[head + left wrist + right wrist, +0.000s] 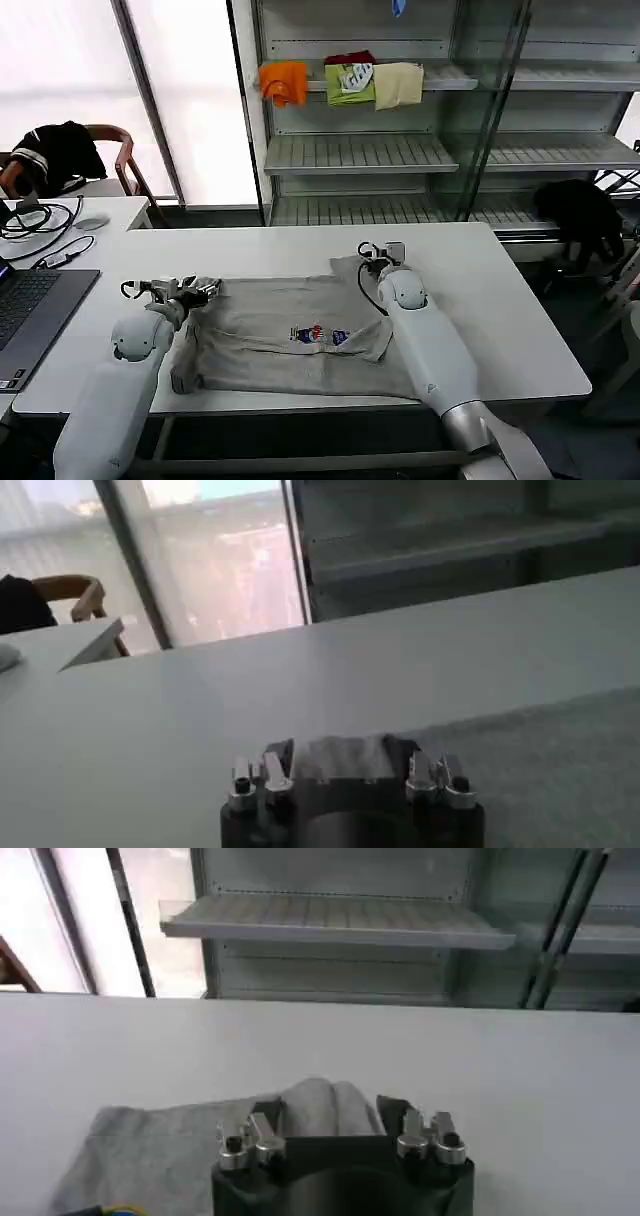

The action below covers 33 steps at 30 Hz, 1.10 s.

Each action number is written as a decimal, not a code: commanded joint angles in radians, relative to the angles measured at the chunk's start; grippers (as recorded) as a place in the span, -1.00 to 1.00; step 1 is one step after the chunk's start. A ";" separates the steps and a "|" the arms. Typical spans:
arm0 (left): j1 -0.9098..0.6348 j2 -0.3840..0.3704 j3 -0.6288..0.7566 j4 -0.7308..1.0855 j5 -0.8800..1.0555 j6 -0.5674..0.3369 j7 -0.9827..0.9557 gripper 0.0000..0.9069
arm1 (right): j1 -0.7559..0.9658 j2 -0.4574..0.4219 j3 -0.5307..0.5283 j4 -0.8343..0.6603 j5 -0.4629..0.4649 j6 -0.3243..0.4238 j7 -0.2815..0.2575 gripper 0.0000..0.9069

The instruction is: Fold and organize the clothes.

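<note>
At its far corners, both hands (200, 290) (375, 252) on the grey shirt (290, 345), table (500, 330).

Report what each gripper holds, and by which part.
Left gripper sits at the grey shirt's far left edge, right gripper at its far right corner. The left one grips the fabric; whether the right one does cannot be told.

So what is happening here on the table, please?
A two-armed robot is folding a light grey T-shirt with a small coloured chest print on a white table. The left gripper is at the shirt's far left corner and the right gripper at its far right corner, where the fabric is bunched up. The shirt lies partly folded, with its sides spread out. Other folded clothes sit on the shelf behind.
</note>
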 commanded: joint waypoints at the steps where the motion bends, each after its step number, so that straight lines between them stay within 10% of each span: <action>1: 0.012 -0.005 0.001 -0.012 0.001 0.003 0.001 -0.96 | -0.011 0.000 -0.002 0.005 0.002 -0.006 0.003 -1.00; 33: 0.086 0.001 -0.049 -0.234 -0.071 -0.023 -0.033 -0.96 | -0.159 -0.027 0.030 0.465 -0.010 -0.018 0.011 -1.00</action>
